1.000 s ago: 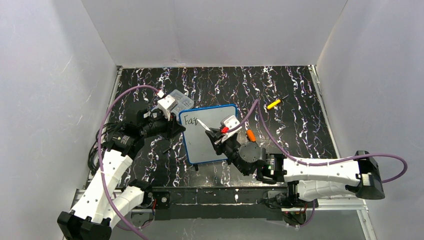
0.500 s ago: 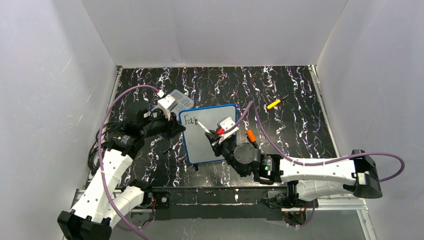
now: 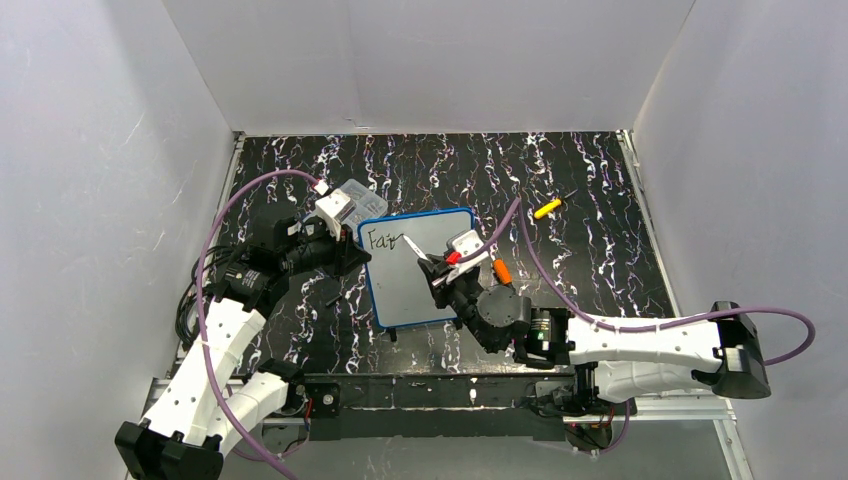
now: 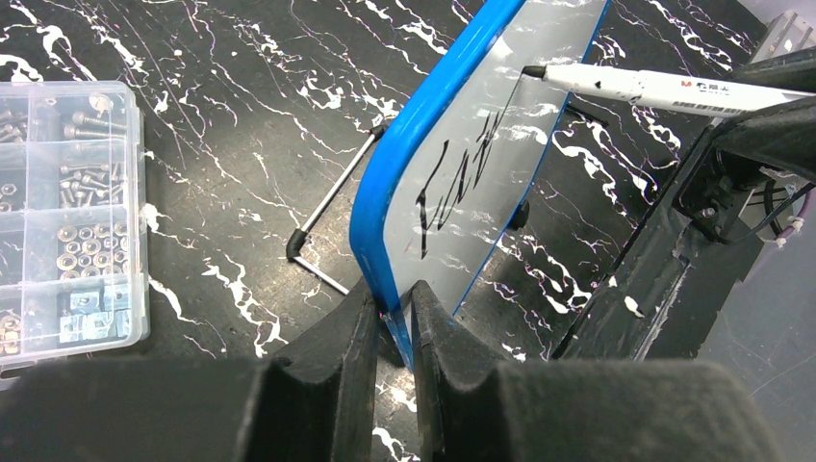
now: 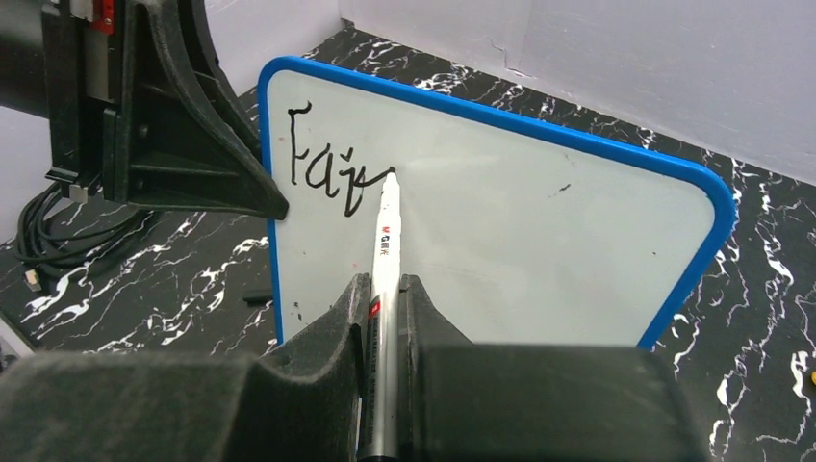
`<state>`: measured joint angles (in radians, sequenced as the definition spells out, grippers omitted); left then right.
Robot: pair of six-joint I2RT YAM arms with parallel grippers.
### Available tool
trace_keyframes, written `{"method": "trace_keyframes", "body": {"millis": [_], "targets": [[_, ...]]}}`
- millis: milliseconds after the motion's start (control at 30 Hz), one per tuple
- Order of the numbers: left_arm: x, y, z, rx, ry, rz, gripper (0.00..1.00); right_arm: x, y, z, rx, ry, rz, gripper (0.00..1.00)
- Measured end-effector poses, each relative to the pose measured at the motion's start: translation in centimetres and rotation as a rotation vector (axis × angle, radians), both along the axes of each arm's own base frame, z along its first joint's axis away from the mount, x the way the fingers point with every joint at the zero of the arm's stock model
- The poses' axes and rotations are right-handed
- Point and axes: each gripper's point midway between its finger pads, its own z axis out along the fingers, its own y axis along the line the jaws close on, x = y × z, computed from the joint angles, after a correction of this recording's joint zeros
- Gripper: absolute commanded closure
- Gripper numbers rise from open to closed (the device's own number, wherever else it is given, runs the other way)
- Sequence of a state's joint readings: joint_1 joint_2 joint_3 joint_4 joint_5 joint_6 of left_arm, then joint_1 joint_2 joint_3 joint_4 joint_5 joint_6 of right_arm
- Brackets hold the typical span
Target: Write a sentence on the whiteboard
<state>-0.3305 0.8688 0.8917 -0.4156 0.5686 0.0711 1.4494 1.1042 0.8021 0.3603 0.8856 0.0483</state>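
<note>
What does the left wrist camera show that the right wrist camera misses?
Only the left wrist view: the whiteboard's thin wire stand and a clear compartment box of screws.
Only the right wrist view: the writing face-on, reading roughly "Fai".
Both: the whiteboard in the left jaws, the marker in the right jaws with its tip at the end of the writing, and the black marbled table.
</note>
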Motion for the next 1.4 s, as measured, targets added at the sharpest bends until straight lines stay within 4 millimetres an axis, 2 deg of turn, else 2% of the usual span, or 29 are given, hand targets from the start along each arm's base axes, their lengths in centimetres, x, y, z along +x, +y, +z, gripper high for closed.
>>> {"method": "trace_keyframes", "body": {"millis": [300,733,1400], "targets": [[-0.1,0.0,0.0,-0.002,0.002,-0.004,1.0,-0.8,0.5,0.3,-0.002,-0.037,0.085,0.99],[0.0,-0.1,0.0,-0.001,0.002,-0.003,1.0,0.0,0.9,-0.1,-0.07,-0.087,0.045,0.99],[0.1,-0.1,0.0,-0.001,0.001,-0.002,1.0,-0.4,0.5,-1.6,-0.056,0.008,0.045,0.99]]}}
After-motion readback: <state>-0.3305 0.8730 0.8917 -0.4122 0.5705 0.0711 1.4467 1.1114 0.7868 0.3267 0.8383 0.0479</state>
